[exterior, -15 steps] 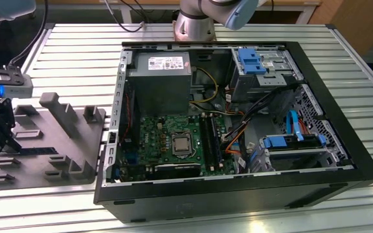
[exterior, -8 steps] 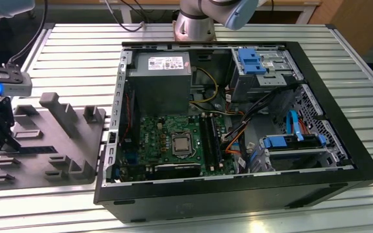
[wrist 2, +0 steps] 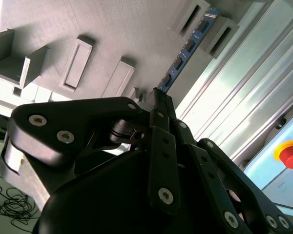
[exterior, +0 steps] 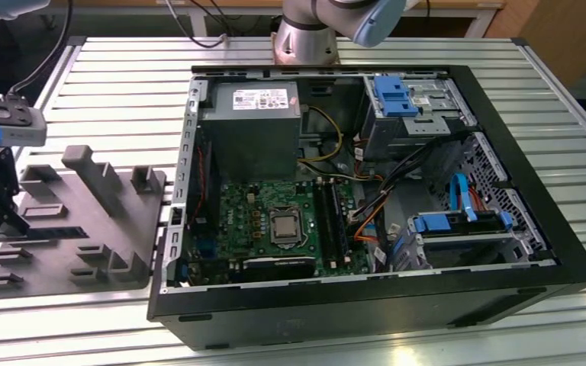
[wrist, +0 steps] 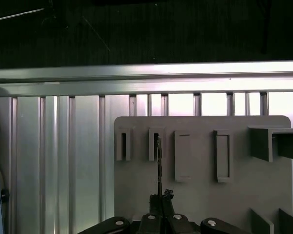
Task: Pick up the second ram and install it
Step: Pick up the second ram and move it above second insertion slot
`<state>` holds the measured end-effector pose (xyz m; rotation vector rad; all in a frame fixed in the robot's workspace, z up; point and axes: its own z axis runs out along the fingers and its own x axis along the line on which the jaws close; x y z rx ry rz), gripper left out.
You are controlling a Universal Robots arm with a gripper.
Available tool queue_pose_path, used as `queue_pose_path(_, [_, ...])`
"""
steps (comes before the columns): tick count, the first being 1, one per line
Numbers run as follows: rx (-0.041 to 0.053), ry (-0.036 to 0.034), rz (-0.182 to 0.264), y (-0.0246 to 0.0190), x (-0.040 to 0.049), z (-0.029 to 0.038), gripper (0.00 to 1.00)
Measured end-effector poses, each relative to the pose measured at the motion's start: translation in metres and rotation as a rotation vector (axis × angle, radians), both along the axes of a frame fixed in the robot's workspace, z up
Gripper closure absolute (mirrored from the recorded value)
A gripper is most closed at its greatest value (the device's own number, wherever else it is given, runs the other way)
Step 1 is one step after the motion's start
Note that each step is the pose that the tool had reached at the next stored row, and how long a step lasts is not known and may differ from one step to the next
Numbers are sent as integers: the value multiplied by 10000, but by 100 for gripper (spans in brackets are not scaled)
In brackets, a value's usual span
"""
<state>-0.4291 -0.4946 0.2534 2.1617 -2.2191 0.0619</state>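
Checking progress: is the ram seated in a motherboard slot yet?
No, the ram is held above the grey tray, with the gripper closed on its end.

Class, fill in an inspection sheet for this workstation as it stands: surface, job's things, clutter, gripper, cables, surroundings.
Surface: slatted metal table.
Job's things: second ram held on edge above the grey holder tray; open computer case beside the tray.
Clutter: nothing seen.
Gripper: gripper at the ram's near end, jaws closed on it.
Cables: coloured wiring inside the case.
Surroundings: red button beyond the table.
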Motion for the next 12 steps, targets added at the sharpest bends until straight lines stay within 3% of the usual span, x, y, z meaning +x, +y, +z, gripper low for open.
queue_pose_path(12, [0, 0, 0, 0, 0, 98, 88])
